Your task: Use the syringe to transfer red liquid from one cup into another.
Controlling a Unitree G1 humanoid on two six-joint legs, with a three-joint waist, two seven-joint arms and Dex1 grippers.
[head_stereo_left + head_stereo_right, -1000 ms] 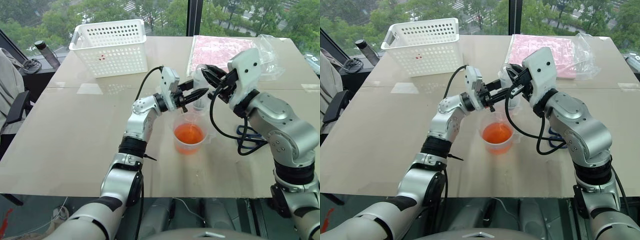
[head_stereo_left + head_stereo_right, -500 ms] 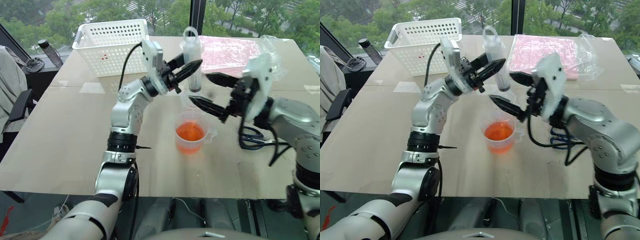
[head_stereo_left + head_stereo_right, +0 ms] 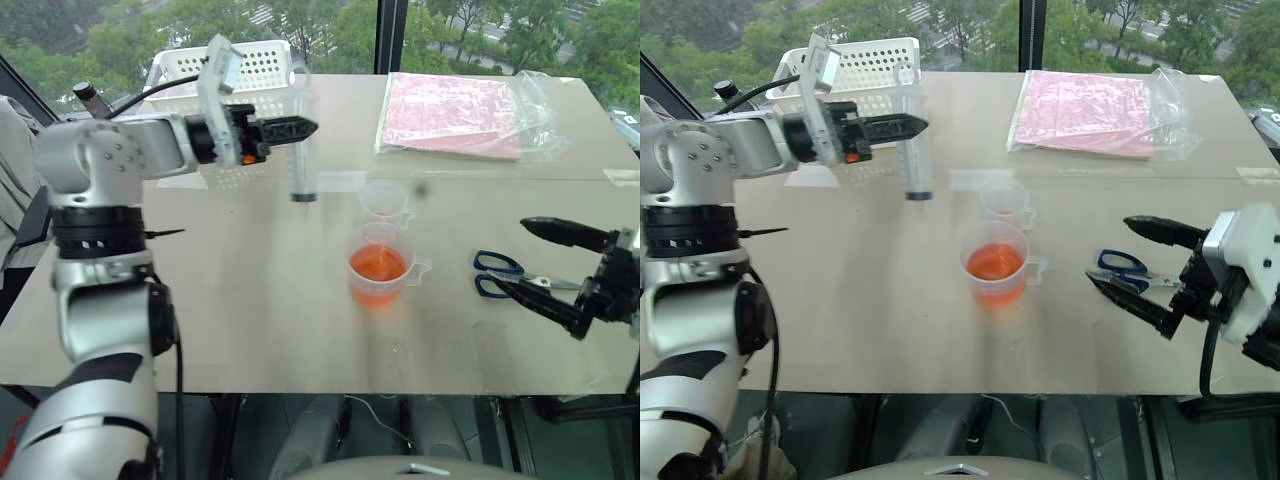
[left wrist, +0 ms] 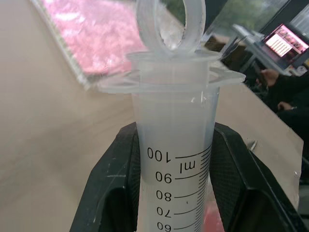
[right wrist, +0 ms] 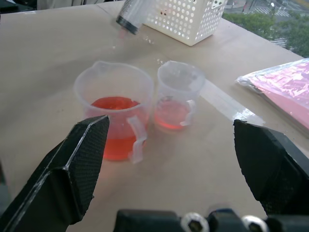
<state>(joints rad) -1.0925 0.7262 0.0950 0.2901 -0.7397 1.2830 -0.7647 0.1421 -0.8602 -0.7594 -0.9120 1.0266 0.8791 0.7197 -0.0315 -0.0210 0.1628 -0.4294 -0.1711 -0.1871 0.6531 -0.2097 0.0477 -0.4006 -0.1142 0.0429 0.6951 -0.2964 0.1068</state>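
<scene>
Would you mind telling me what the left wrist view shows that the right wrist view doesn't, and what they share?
Left wrist view alone: the printed graduations, finger flange and plunger ring of the large clear plastic syringe, clamped between the left gripper jaws.

Right wrist view alone: the larger clear measuring cup and the smaller clear cup, both holding translucent orange-red liquid, the white perforated basket, and the right gripper with jaws wide open.

Shared: the syringe, the pink packet in clear plastic and the beige tabletop.

Orange-red liquid (image 3: 378, 265) in both clear cups — white perforated basket (image 3: 262, 62), pink packet (image 3: 452, 112), blue-handled scissors (image 3: 497, 275)
</scene>
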